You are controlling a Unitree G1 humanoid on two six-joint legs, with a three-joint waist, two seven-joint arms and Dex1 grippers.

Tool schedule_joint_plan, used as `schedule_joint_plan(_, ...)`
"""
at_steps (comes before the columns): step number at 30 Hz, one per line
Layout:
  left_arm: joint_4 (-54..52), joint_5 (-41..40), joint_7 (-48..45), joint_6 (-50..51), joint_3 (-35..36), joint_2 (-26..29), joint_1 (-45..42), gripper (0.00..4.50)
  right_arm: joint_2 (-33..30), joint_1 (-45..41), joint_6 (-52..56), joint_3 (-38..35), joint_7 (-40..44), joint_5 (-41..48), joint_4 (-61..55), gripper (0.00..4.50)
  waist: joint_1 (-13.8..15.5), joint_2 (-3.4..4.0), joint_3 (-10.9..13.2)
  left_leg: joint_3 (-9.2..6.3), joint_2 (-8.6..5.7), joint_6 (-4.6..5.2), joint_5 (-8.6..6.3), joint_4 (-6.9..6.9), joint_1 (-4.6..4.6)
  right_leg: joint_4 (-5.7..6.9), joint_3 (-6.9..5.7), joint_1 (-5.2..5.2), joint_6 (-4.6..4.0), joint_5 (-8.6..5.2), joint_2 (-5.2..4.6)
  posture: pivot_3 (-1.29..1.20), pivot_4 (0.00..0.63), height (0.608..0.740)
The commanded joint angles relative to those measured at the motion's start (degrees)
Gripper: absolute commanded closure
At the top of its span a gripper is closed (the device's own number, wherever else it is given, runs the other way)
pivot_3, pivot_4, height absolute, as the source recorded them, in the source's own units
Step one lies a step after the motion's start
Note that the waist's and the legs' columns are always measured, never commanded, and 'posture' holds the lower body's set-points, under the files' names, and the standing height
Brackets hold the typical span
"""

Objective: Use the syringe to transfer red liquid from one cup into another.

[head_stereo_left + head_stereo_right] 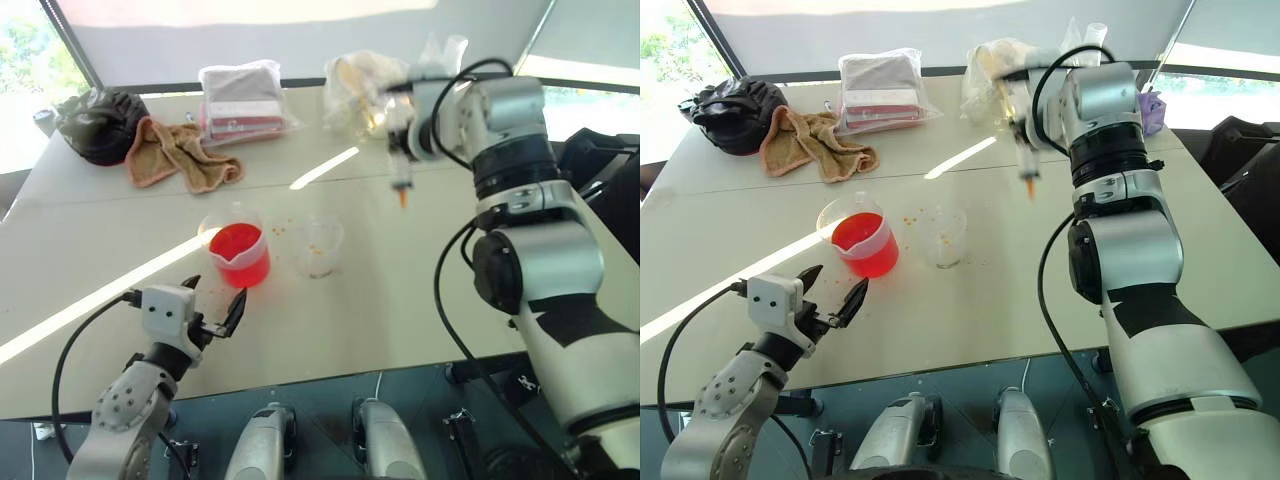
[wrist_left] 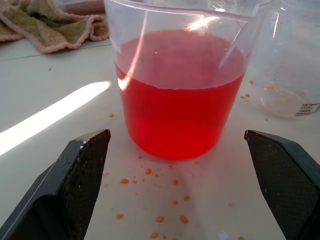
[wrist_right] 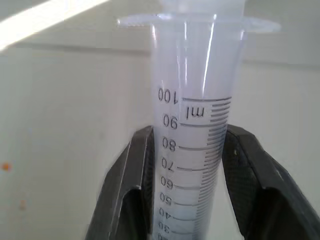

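Gripping syringe (image 3: 192, 150), right tool (image 3: 187, 200) high over table (image 1: 420, 300); left tool (image 1: 830, 295) open near beaker (image 1: 860, 240).

1 syringe (image 1: 1025, 150), 1 beaker (image 1: 860, 238), 1 cup (image 1: 943, 236).

Syringe (image 3: 192, 130) barrel printed with a graduated scale, "ml" beside "100", then 90, 80, 70, 60, 50, 40, 30 descending, small cup's (image 2: 292, 75) label too small to read
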Motion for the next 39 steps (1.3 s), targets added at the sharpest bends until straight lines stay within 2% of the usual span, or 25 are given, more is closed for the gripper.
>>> schedule_joint_plan(1,0.2,-1.0,-1.9,-1.3,2.7,1.7,-0.9,0.00,4.5,-1.7,-18.5,-10.2,3.9,8.9,-8.6,3.15,-0.3,0.00,0.0,-0.01,0.03,0.01,0.00,0.00,0.00,0.00,0.00,0.00,0.08,0.05,0.05,0.00,0.150,0.740)
schedule_joint_plan(2,0.4,-1.1,-2.5,-1.4,3.2,2.3,-1.0,0.00,6.0,-0.1,-24.1,-10.4,6.5,9.8,-11.8,3.15,-0.4,0.00,0.0,-0.03,0.07,0.01,0.00,0.01,0.02,0.01,-0.01,0.04,0.16,0.09,0.11,0.00,0.150,0.740)
schedule_joint_plan(4,0.5,-1.4,-3.3,-1.3,4.1,3.0,-1.1,0.00,8.4,1.0,-26.6,-11.3,8.5,12.4,-14.9,3.15,-0.4,-0.01,0.0,-0.05,0.07,0.01,0.00,0.01,0.04,0.01,0.00,0.09,0.25,0.14,0.11,0.00,0.150,0.740)
schedule_joint_plan(8,-0.7,-3.2,-4.8,-0.2,6.3,4.6,-1.0,0.00,12.8,3.0,-25.3,-9.2,15.2,17.7,-21.7,3.15,-0.4,-0.02,0.0,-0.05,0.06,0.01,0.00,0.10,0.03,0.01,0.01,0.15,0.29,0.21,0.07,0.00,0.150,0.740)
schedule_joint_plan(14,-1.5,-7.4,-7.0,0.8,12.2,8.2,-2.8,0.00,16.0,11.6,-20.3,-0.4,28.4,24.1,-36.5,3.15,-0.4,-0.02,0.0,-0.06,0.07,0.01,0.01,0.14,0.06,0.06,0.01,0.12,0.22,0.23,0.05,0.00,0.150,0.740)
schedule_joint_plan(17,-2.6,-10.3,-8.0,3.0,14.6,10.2,-3.2,0.00,17.2,14.7,-17.9,2.0,29.6,25.9,-40.0,3.15,-0.5,-0.03,0.0,-0.07,0.05,0.00,0.01,0.18,0.06,0.11,0.01,0.12,0.21,0.24,-0.02,0.00,0.150,0.740)
schedule_joint_plan(22,-4.2,-17.3,-9.6,7.6,20.1,14.6,-4.0,0.00,17.8,19.5,-20.5,7.7,31.3,22.7,-41.7,3.15,-0.5,-0.05,0.0,-0.07,0.05,-0.05,0.02,0.17,0.08,0.11,0.01,0.08,0.09,0.25,-0.03,0.00,0.150,0.740)
schedule_joint_plan(25,-1.6,-23.1,-10.1,11.1,26.5,20.0,-8.9,0.00,18.4,23.3,-24.4,12.2,32.6,19.4,-42.5,3.15,-0.4,-0.10,-0.1,-0.08,0.05,-0.14,0.06,0.16,0.08,0.14,0.01,0.04,0.01,0.24,-0.03,0.00,0.150,0.740)
schedule_joint_plan(30,3.7,-31.2,-11.4,17.0,31.7,29.5,-18.3,0.00,20.0,28.3,-33.9,17.7,33.4,12.8,-40.1,3.15,-0.6,-0.11,-0.1,-0.11,0.04,-0.34,0.19,0.11,0.10,0.27,0.00,-0.03,0.05,0.31,0.03,0.00,0.150,0.740)
schedule_joint_plan(35,8.6,-40.2,-11.1,23.2,32.5,37.4,-28.9,0.00,21.1,31.2,-45.0,20.1,33.1,6.1,-33.3,3.15,-0.6,-0.14,-0.1,-0.17,0.04,-0.43,0.24,0.11,0.13,0.35,0.00,-0.02,0.08,0.32,0.11,0.00,0.150,0.740)
schedule_joint_plan(39,12.6,-48.1,-10.2,27.9,29.7,41.6,-38.1,0.00,21.4,32.6,-51.9,21.8,33.1,1.6,-28.2,3.15,-0.6,-0.21,-0.1,-0.17,0.03,-0.50,0.29,0.11,0.16,0.44,0.02,-0.02,0.09,0.33,0.12,0.00,0.150,0.740)
